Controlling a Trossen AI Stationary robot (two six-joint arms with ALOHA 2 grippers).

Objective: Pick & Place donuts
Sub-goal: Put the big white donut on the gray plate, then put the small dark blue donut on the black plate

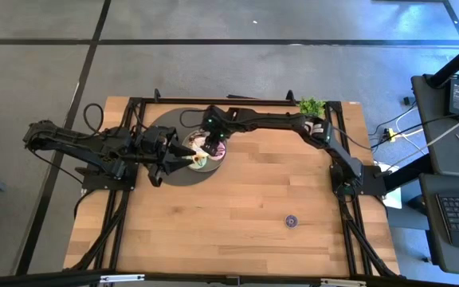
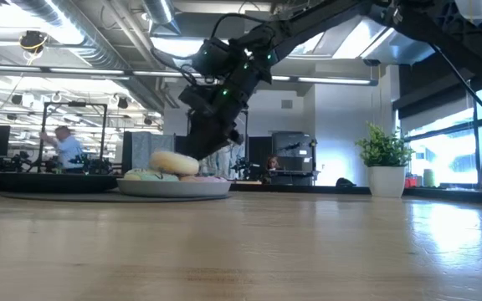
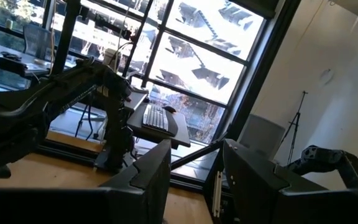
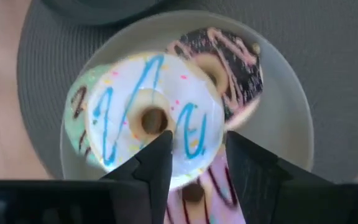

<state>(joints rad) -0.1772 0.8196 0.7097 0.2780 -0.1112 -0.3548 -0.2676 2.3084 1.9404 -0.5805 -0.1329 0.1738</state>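
Note:
A grey plate (image 4: 291, 124) rests on a large dark disc (image 4: 340, 50) and holds several donuts. A white, blue-striped donut (image 4: 129, 93) lies tilted on top of a green (image 4: 76, 106), a chocolate (image 4: 235, 62) and a pink one (image 4: 210, 186). My right gripper (image 4: 197, 142) hangs open just above them, pointing down; I see no contact. My left gripper (image 1: 183, 151) is part open high above the table, empty and tipped upward (image 3: 196, 149). A tiny purple donut (image 1: 291, 221) lies alone on the wood near the table's near right side.
A potted plant (image 1: 311, 105) stands at the table's far right corner. The dark disc (image 1: 166, 131) covers the far left middle of the table. Bare wood stretches across the near half. My right arm reaches over the plate (image 2: 174, 189). A person shows in the room behind.

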